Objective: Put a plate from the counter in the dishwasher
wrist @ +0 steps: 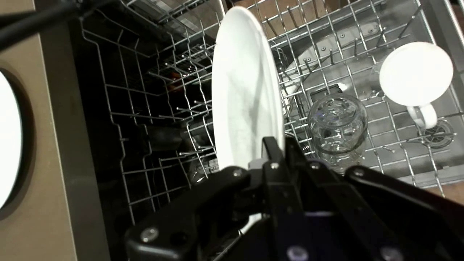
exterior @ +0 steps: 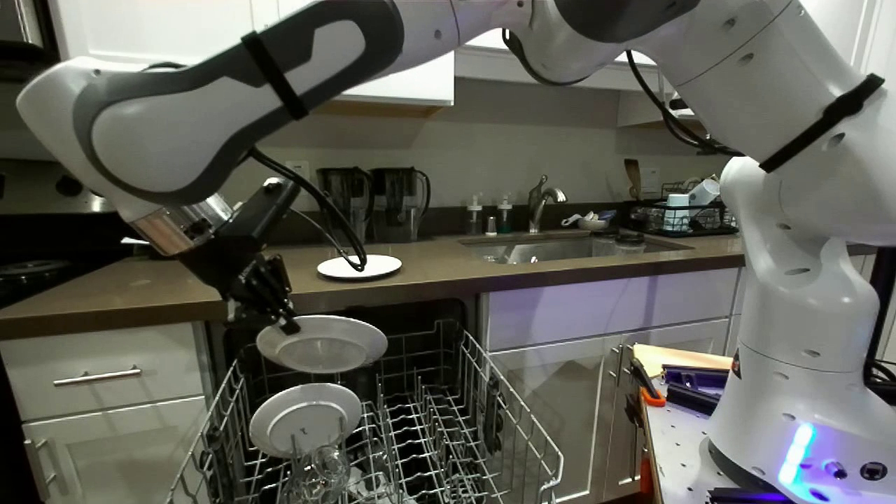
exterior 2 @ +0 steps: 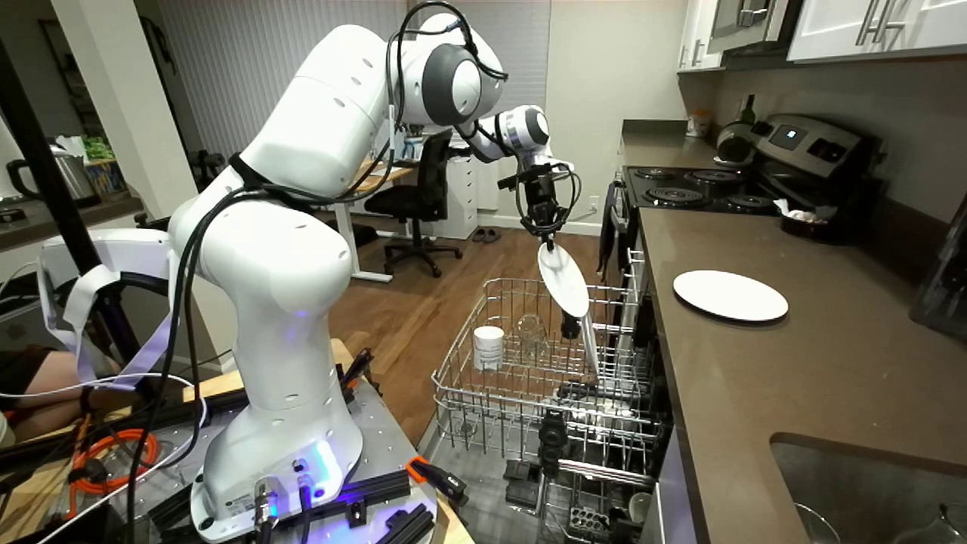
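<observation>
Gripper [exterior 2: 548,243] pinched tight on the rim of the plate [exterior 2: 563,281], which hangs over the dishwasher rack [exterior: 427,413], just right of centre in an exterior view, long axis slanting steeply from upper left to lower right. Wrist view: plate at upper centre, seen obliquely, long axis close to vertical, far end pointing up and slightly left.

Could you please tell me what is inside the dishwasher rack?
A tilted white plate, clear glassware and a white mug; in the wrist view, the held plate covers whatever lies behind it.
</observation>
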Controlling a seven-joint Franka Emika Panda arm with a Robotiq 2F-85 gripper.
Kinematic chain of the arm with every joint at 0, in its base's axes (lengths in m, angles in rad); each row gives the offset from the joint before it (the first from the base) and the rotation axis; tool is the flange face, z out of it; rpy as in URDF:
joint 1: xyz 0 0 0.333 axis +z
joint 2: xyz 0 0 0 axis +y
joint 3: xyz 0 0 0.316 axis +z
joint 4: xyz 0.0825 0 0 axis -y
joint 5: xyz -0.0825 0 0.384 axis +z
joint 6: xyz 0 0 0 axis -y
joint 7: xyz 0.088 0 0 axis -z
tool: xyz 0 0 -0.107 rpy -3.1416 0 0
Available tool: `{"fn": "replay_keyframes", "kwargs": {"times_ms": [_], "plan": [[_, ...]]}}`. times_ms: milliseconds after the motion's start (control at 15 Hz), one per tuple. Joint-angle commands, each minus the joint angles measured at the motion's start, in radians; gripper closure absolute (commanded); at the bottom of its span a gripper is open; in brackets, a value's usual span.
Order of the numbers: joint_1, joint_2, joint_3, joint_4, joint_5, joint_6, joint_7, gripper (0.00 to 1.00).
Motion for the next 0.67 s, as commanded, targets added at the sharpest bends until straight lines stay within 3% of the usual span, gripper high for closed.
{"fn": "replay_keyframes", "kwargs": {"times_ms": [0,600], "plan": [[-0.006,-0.076,0.011,-0.060,0.023,0.007,-0.063,0.93],[-0.080,-0.144,0.041,-0.208,0.058,0.279,-0.232,0.93]]}}
